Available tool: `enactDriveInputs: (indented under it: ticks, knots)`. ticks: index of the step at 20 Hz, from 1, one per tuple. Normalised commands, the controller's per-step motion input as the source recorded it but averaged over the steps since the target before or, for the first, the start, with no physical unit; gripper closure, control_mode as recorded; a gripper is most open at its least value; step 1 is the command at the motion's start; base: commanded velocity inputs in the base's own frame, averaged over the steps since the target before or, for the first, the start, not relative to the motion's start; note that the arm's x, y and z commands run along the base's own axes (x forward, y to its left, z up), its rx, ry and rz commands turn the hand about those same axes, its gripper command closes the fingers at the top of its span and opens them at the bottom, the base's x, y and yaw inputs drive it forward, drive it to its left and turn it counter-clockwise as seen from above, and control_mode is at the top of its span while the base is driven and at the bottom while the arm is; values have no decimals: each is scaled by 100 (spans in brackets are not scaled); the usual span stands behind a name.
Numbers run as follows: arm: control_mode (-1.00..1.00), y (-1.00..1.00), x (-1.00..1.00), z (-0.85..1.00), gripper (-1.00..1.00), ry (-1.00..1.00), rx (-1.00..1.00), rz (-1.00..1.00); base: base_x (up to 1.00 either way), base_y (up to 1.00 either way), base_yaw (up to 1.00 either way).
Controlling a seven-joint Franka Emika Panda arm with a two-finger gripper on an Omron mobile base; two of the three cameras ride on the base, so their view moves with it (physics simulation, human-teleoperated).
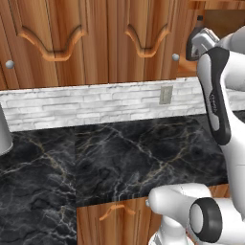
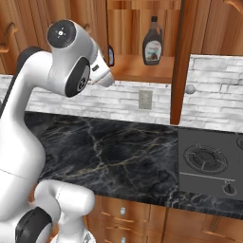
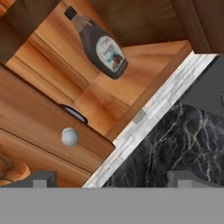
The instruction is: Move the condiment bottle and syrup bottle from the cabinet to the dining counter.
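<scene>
Syrup bottle: you'll find the wide brown syrup bottle [image 2: 153, 42] with sloping shoulders, a small dark cap and a pale label upright on the open shelf, upper centre of the right base view. In the hand view it sits tilted in the upper left of the frame [image 3: 101, 47], on bare wood.

Condiment bottle: look at the small dark shape [image 2: 111, 55] just right of the arm's wrist, upper centre-left of the right base view, at the left end of the same shelf. It is mostly hidden. In the hand view a dark rounded bit with a pale edge [image 3: 74, 113] peeks over the closed door's edge; too little shows for you to tell its colour.

Cabinet: the reddish-brown wooden wall cabinet [image 2: 142, 71] stands open at this compartment, its door [image 2: 181, 61] swung out edge-on. The closed doors with curved carved handles and round silver knobs fill the top of the left base view [image 1: 95, 43].

Worktop: black marble worktop [image 1: 119, 148] with pale veins, backed by white brick [image 1: 86, 103].

Tool: your tool [image 3: 112, 177] has both dark tips spread wide at the bottom of the hand view, with nothing between them, well short of the shelf.
</scene>
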Motion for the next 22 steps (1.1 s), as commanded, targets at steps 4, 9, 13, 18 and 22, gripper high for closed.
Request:
enactDriveInputs:
  ticks: [4,9,13,18,22]
  knots:
    - [-100,26,0,-13,-100,-14,10,0,0,0,0]
    - [-100,15,6,0,-100,-6,16,0,0,0,0]
    - [-100,7,17,0,-100,0,19,0,0,0,0]
    - [-100,9,21,0,-100,-1,12,0,0,0,0]
    - [-100,4,34,0,-100,0,12,0,0,0,0]
